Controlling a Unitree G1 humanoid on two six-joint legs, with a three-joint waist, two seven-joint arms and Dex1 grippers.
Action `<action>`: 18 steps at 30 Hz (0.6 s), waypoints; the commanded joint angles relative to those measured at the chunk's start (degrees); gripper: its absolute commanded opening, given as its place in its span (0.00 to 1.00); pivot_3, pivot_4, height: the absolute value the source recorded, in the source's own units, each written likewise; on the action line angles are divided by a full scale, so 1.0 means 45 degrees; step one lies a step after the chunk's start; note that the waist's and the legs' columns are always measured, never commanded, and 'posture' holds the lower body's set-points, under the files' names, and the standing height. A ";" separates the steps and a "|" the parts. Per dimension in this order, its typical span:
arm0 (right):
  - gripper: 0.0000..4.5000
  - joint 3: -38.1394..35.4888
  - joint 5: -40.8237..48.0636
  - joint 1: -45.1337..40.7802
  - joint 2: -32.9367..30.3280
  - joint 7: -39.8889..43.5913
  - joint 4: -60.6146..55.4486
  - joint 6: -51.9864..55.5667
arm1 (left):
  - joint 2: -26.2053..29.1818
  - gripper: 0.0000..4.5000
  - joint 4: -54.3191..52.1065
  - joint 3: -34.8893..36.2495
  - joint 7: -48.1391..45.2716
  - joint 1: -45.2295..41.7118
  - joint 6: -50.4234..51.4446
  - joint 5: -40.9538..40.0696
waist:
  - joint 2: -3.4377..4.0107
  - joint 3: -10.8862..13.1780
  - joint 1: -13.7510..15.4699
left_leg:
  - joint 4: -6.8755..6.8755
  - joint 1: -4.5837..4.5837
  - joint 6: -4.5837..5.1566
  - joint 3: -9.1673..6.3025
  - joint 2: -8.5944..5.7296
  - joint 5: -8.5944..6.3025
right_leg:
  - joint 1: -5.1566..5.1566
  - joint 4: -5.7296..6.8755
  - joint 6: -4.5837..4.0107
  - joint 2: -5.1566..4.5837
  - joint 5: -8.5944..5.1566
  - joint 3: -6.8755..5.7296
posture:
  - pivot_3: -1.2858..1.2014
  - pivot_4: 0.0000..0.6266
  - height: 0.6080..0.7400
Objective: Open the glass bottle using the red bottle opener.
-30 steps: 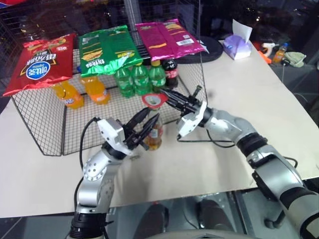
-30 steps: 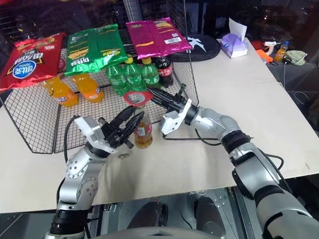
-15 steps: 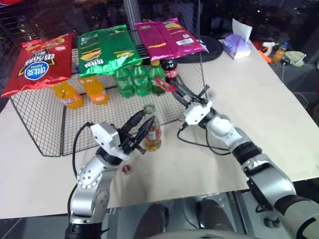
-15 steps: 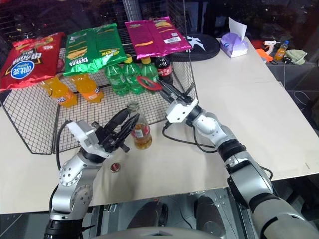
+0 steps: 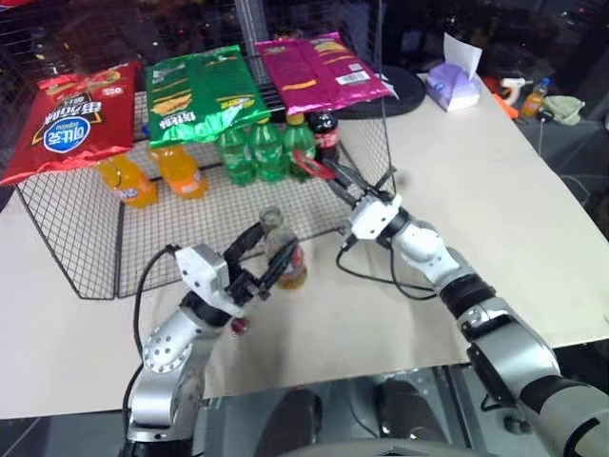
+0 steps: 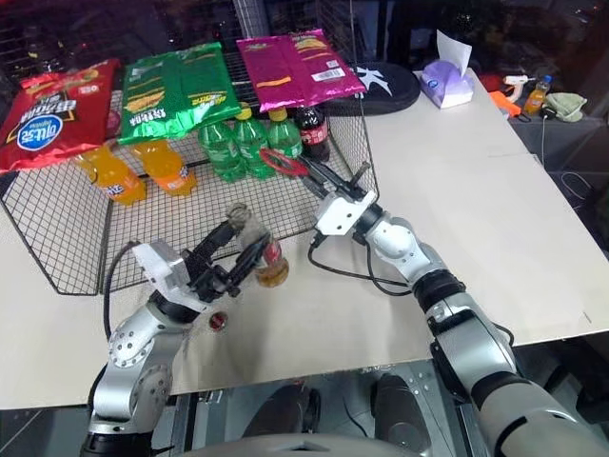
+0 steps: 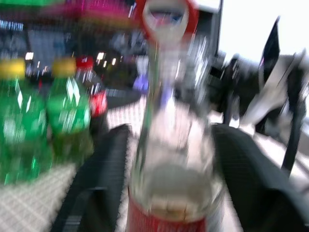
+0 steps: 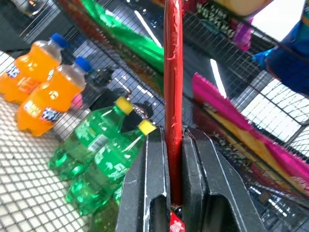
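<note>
glass bottle (image 5: 283, 249) leans left on counter (image 5: 533, 228) between left jaws (image 5: 259, 259), closed on its sides, gripping it (cap appears off). right jaws (image 5: 344, 183), beyond bottle, pinch red bottle opener (image 5: 311, 168) edgewise.

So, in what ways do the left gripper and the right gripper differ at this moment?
The left gripper has its fingers closed on either side of the glass bottle, while the right gripper is clamped on the red bottle opener. The left sits low by the table; the right is raised before the wire rack. Both have black fingers.
</note>
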 commanded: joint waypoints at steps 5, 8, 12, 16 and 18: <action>0.00 -0.0252 0.0131 0.0010 0.0142 0.0110 -0.0213 -0.0024 | 0.0006 0.92 -0.0139 0.0100 0.0087 -0.0072 -0.0164 0.0246 | -0.0002 0.0000 -0.0001 | 0.0025 -0.0175 -0.0005 0.0012 -0.0002 0.0003 | -0.0173 0.0024 0.0002 -0.0010 0.0002 0.0009 | 0.52 0.24 1.00; 0.00 -0.0261 0.0178 0.0021 0.0133 0.0190 -0.0184 0.0029 | 0.0015 0.92 -0.0113 0.0055 -0.0012 0.0006 -0.0200 0.0249 | -0.0002 0.0000 -0.0007 | 0.0021 -0.0189 -0.0004 0.0017 -0.0002 0.0003 | -0.0182 0.0009 0.0002 -0.0011 0.0002 0.0010 | 0.52 0.24 1.00; 0.00 -0.0189 0.0832 0.0264 0.0198 0.1013 -0.0206 0.0369 | 0.0081 0.92 -0.0207 -0.0006 -0.0234 0.0183 -0.0094 0.0125 | -0.0002 0.0000 -0.0004 | 0.0021 -0.0188 -0.0004 0.0019 -0.0002 0.0003 | -0.0182 0.0013 0.0002 -0.0010 0.0002 0.0010 | 0.52 0.24 1.00; 0.00 -0.0024 0.2664 0.1259 0.0227 0.3369 -0.0845 0.1619 | 0.0156 0.92 -0.0350 -0.0023 -0.0415 0.0448 -0.0031 0.0065 | -0.0002 0.0000 0.0006 | 0.0022 -0.0187 -0.0003 0.0017 -0.0001 0.0002 | -0.0179 0.0013 0.0002 -0.0011 0.0002 0.0009 | 0.52 0.24 1.00; 0.00 -0.0021 0.3621 0.1836 0.0245 0.4611 -0.1483 0.2544 | 0.0190 0.92 -0.0380 -0.0029 -0.0487 0.0547 -0.0025 0.0063 | -0.0001 0.0001 0.0005 | 0.0022 -0.0189 -0.0002 0.0018 0.0001 0.0001 | -0.0178 0.0008 0.0003 -0.0016 0.0002 0.0010 | 0.52 0.24 1.00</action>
